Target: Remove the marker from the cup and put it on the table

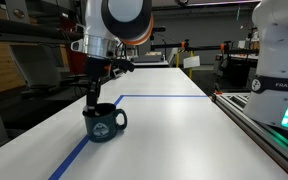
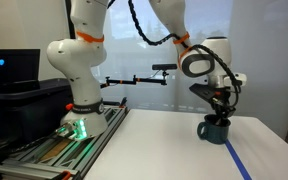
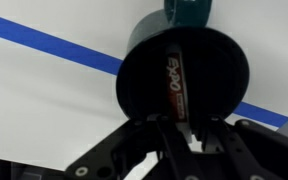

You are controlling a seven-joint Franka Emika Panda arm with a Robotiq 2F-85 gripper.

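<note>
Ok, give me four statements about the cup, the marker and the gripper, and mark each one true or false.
1. The marker is inside the cup. True.
2. The cup lies tipped on its side. False: it stands upright on the table.
3. The gripper hangs right over the cup's mouth. True.
4. The tape line on the table is red. False: the tape line is blue.
</note>
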